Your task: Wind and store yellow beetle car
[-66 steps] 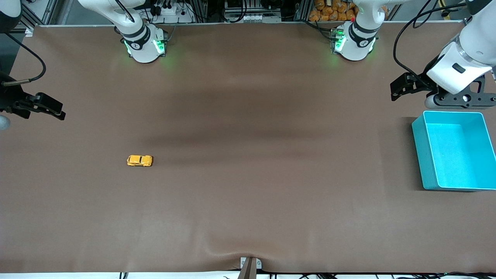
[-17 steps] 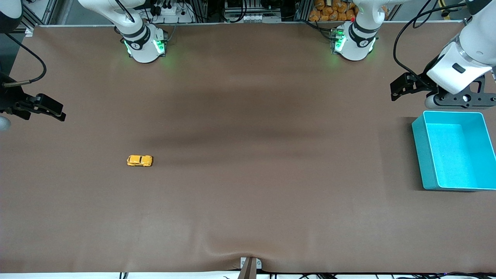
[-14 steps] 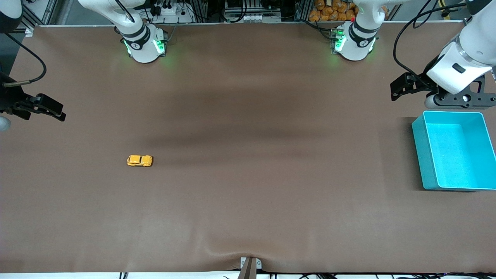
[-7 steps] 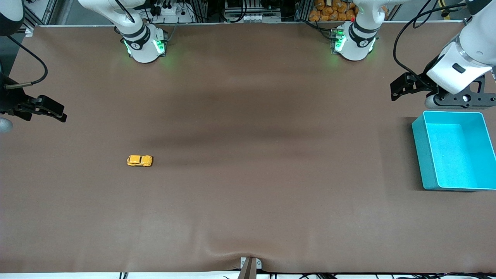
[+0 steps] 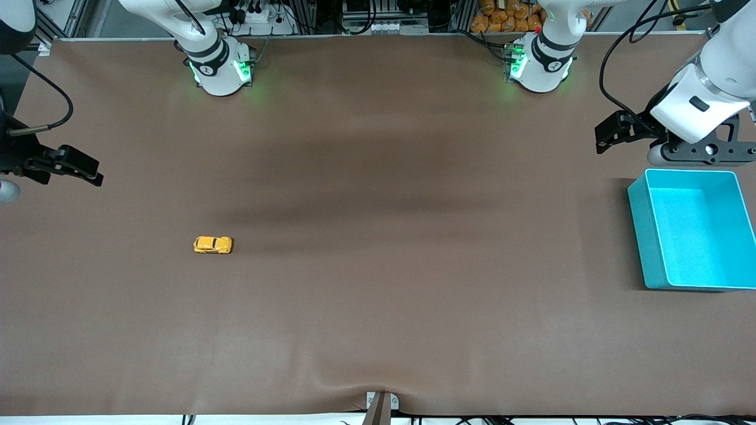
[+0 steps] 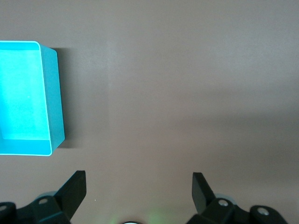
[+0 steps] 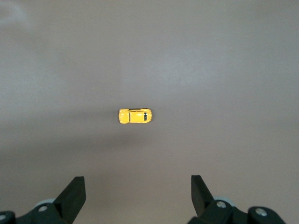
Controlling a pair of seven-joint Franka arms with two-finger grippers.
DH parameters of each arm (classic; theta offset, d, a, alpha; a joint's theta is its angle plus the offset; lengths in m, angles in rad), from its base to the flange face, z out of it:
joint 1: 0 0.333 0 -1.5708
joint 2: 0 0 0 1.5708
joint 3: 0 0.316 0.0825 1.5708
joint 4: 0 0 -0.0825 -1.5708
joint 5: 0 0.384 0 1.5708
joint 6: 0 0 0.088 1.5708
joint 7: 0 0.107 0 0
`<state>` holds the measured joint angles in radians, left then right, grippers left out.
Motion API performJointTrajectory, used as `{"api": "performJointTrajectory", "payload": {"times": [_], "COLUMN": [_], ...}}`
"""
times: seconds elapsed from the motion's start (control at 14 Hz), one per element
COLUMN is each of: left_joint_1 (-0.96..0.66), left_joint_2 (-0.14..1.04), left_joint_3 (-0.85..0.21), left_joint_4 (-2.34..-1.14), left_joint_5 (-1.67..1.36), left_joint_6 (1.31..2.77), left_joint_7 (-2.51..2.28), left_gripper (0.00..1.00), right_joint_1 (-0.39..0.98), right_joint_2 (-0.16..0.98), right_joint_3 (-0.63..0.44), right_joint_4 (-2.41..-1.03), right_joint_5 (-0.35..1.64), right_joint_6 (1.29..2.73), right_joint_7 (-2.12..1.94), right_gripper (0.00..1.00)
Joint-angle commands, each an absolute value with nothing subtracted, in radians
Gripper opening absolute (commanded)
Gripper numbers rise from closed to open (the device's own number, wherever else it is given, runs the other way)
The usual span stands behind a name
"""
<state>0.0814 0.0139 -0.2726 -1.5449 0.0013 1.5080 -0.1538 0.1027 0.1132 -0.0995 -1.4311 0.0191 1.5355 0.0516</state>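
The yellow beetle car (image 5: 213, 244) sits on its wheels on the brown table (image 5: 378, 295), toward my right arm's end, alone and well apart from the teal bin (image 5: 641, 230) at my left arm's end. My right gripper (image 7: 138, 196) hangs in the air over the table edge at its own end, fingers spread wide and holding nothing, the car showing between them far below. My left gripper (image 6: 139, 193) waits above the table just beside the bin, also wide apart and empty.
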Motion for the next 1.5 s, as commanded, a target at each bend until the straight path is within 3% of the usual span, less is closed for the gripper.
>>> {"api": "performJointTrajectory", "payload": {"times": [0.0, 0.43, 0.86, 1.07, 1.43], "left_joint_1": [0.087, 0.087, 0.089, 0.087, 0.087], "left_joint_2": [0.006, 0.006, 0.008, 0.008, 0.008], "left_joint_3": [-0.281, -0.281, -0.279, -0.279, -0.279], "left_joint_4": [-1.543, -1.543, -1.543, -1.543, -1.543], "left_joint_5": [0.026, 0.028, 0.028, 0.032, 0.032], "left_joint_6": [1.511, 1.512, 1.513, 1.513, 1.513], "left_joint_7": [-0.161, -0.161, -0.161, -0.161, -0.161], "left_gripper": [1.0, 1.0, 1.0, 1.0, 1.0], "right_joint_1": [0.129, 0.149, 0.149, 0.152, 0.167], "right_joint_2": [0.117, 0.107, 0.097, 0.106, 0.198], "right_joint_3": [-0.104, -0.104, -0.106, -0.107, -0.106], "right_joint_4": [-1.504, -1.765, -2.127, -2.21, -2.207], "right_joint_5": [0.043, 0.041, 0.031, -0.001, -0.008], "right_joint_6": [1.595, 1.808, 2.199, 2.353, 2.376], "right_joint_7": [0.049, -0.188, -0.561, -0.805, -0.994], "right_gripper": [1.0, 1.0, 1.0, 1.0, 0.98]}}
